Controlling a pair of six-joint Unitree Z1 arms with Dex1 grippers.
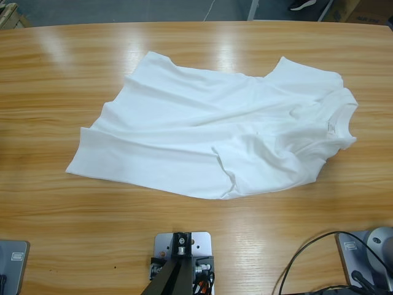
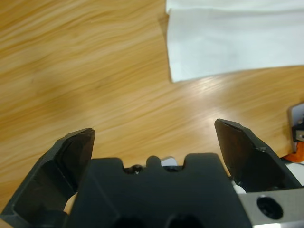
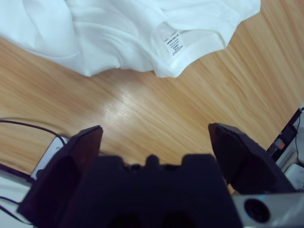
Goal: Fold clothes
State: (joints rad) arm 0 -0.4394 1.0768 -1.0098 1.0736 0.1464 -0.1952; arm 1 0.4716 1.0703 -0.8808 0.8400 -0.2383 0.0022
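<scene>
In the left wrist view, the left gripper has its two black jaws spread wide and nothing between them. It hangs above bare wood of the table, and further ahead one corner of the white T-shirt lies flat on the table, apart from the jaws.

In the right wrist view, the right gripper is also spread wide and holds nothing. Beyond it, the collar side of the T-shirt shows a small white neck label with dark print that is too small to read. A dark cable crosses the near left side.

From the high view, the T-shirt lies crumpled in the middle of the table, the collar toward the right side and the hem toward the left. No chest lettering can be read.
</scene>
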